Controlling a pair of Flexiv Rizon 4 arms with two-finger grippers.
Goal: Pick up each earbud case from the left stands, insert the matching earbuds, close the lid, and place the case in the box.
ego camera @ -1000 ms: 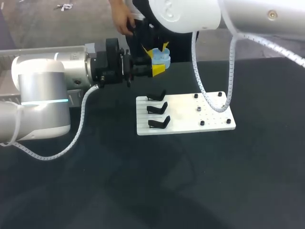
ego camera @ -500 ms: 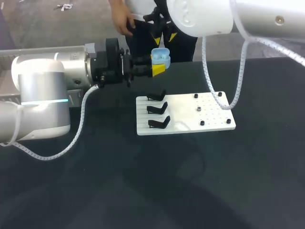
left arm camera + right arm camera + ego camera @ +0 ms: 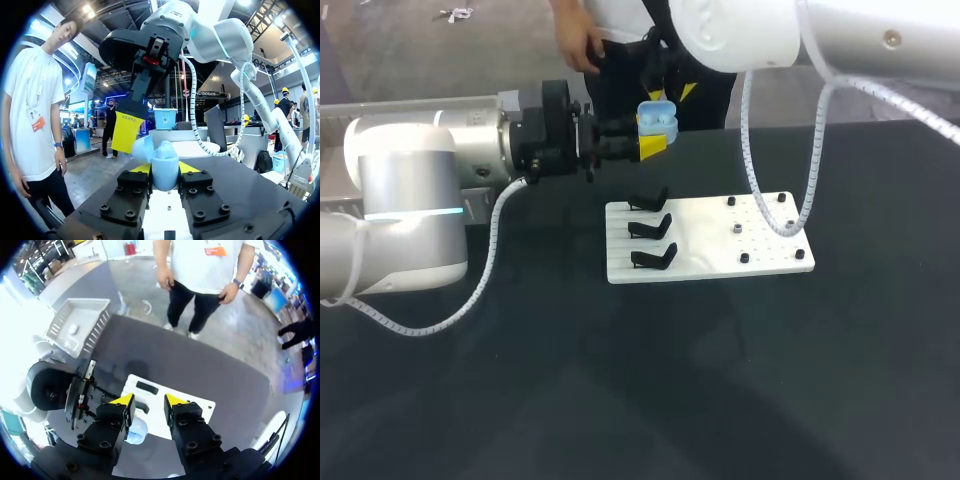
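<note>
From the left of the frame, the left gripper [image 3: 651,138] reaches to the upper middle and clamps the light-blue earbud case [image 3: 657,117], lid raised, above the white stand board [image 3: 720,245]. Just above the case hangs the right gripper [image 3: 669,88], fingers spread and empty. Whether earbuds sit inside is unclear. This looks like the lid-closing step: next, a right finger must press the lid down squarely.

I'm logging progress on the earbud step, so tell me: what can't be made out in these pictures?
- Inside of the earbud case: left wrist view shows only its outer shell, right wrist view has a finger across it, head view is too small.
- Right gripper, head view: partly hidden behind its own arm.
- Small dark parts on the white board, head view: too small to identify.
</note>
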